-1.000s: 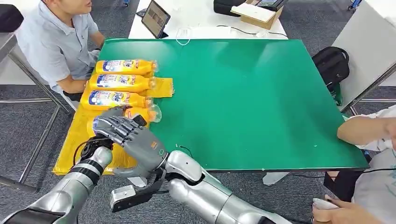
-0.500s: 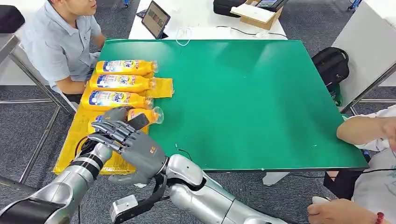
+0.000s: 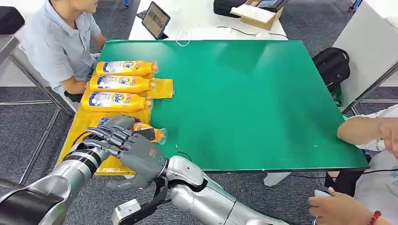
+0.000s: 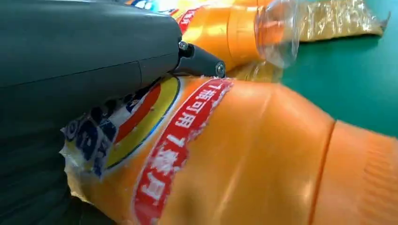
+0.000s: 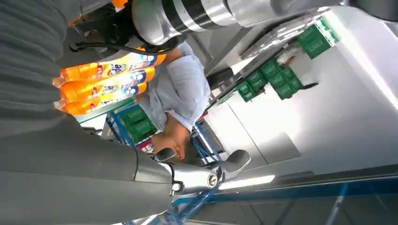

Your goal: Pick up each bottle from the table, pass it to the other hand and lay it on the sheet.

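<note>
Hands at the near left table corner: right hand [image 3: 141, 157] lies open, fingers spread, holding nothing, just in front of the left hand [image 3: 109, 136], which grips an orange plastic bottle with blue label [image 3: 149, 133] low over the yellow sheet [image 3: 75, 133]. Three matching orange bottles [image 3: 117, 84] lie side by side farther along the sheet on the green table [image 3: 244, 103].

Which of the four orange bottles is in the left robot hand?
The nearest bottle, lowest in the head view, is gripped by the left robot hand. The other three bottles lie untouched in a row on the yellow sheet.
</note>
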Motion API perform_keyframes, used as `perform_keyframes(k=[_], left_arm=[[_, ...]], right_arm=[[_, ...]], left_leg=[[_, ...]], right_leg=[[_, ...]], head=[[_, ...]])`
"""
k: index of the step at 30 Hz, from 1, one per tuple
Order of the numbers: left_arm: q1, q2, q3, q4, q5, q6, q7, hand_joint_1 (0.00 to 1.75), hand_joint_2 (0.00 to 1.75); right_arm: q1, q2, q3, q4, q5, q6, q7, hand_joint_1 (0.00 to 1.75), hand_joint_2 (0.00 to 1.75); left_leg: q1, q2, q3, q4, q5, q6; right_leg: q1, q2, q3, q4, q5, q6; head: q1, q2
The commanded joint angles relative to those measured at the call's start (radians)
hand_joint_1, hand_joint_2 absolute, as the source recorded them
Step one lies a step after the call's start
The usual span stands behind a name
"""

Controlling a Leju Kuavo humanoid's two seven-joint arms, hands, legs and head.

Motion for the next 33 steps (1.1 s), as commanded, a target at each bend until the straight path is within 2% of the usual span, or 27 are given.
perform_keyframes(k=[1, 2, 9, 15, 18, 24, 27, 28, 29, 33], left_arm=[[0.011, -0.035, -0.034, 0.1, 0.048, -0.06, -0.014, 0.0, 1.75], [0.009, -0.041, -0.017, 0.099, 0.068, -0.066, -0.017, 0.0, 0.0], [0.005, -0.041, -0.006, 0.097, 0.081, -0.069, -0.022, 0.0, 0.0], [0.027, -0.06, 0.174, 0.059, 0.314, -0.168, -0.192, 0.0, 0.0], [0.064, -0.08, 0.233, 0.002, 0.409, -0.107, -0.284, 0.0, 0.0], [0.069, -0.084, 0.226, -0.01, 0.413, -0.105, -0.282, 0.0, 0.0], [0.11, -0.113, 0.286, -0.083, 0.52, -0.016, -0.344, 0.0, 0.0], [0.125, -0.125, 0.301, -0.111, 0.553, 0.009, -0.344, 0.0, 1.75], [0.143, -0.141, 0.319, -0.145, 0.585, 0.054, -0.332, 0.0, 1.75], [0.183, -0.164, 0.38, -0.212, 0.719, 0.107, -0.32, 0.0, 1.75]], right_arm=[[-0.062, -0.003, 0.005, 0.111, -0.001, -0.006, -0.016, 0.0, 1.75], [-0.062, -0.003, 0.003, 0.114, 0.0, -0.01, -0.016, 0.0, 1.75], [-0.061, -0.004, 0.002, 0.115, 0.001, -0.011, -0.016, 0.0, 1.75], [-0.071, -0.002, 0.005, 0.156, -0.009, -0.033, -0.027, 0.0, 1.75], [-0.071, -0.002, -0.01, 0.161, -0.025, -0.068, -0.052, 0.0, 1.75], [-0.071, -0.007, -0.011, 0.153, -0.027, -0.063, -0.053, 0.0, 1.75], [-0.045, -0.046, 0.009, 0.027, -0.126, -0.122, -0.057, 0.0, 1.75], [-0.035, -0.067, 0.027, -0.036, -0.195, -0.13, -0.057, 0.0, 1.75], [-0.019, -0.08, 0.027, -0.077, -0.247, -0.146, -0.057, 0.0, 1.75], [0.034, -0.114, 0.026, -0.206, -0.272, -0.283, -0.057, 0.0, 1.75]], left_leg=[[0.0, 0.001, 0.006, -0.001, -0.002, 0.0], [0.0, 0.0, 0.006, -0.002, -0.001, 0.0], [0.0, 0.0, 0.007, -0.001, -0.001, 0.0], [0.0, -0.001, 0.008, -0.001, -0.001, 0.0], [-0.001, -0.001, 0.009, -0.002, 0.0, 0.0], [0.0, -0.002, 0.006, -0.001, 0.0, -0.001], [0.0, -0.002, 0.007, 0.0, -0.001, -0.001], [0.0, -0.002, 0.007, 0.0, -0.001, -0.001], [0.0, -0.003, 0.005, 0.0, 0.0, 0.0], [0.0, -0.003, 0.004, 0.0, 0.0, 0.0]], right_leg=[[0.0, 0.001, 0.006, -0.001, -0.001, -0.002], [0.0, 0.001, 0.006, -0.002, -0.001, -0.001], [0.0, 0.0, 0.007, -0.001, -0.001, -0.002], [0.0, 0.0, 0.008, -0.001, -0.001, -0.001], [-0.001, -0.001, 0.009, -0.001, -0.001, -0.001], [0.0, -0.002, 0.007, -0.001, -0.001, -0.001], [0.0, -0.001, 0.008, 0.0, -0.001, -0.002], [0.0, -0.002, 0.008, 0.0, -0.001, -0.001], [0.0, -0.003, 0.006, -0.001, -0.001, -0.001], [0.0, -0.003, 0.005, -0.001, -0.001, -0.001]], head=[[0.0, 0.0], [0.0, 0.0], [0.0, 0.0], [0.0, 0.0], [0.0, 0.0], [0.0, 0.0], [0.0, 0.0], [0.0, 0.0], [0.0, 0.0], [0.0, 0.0]])
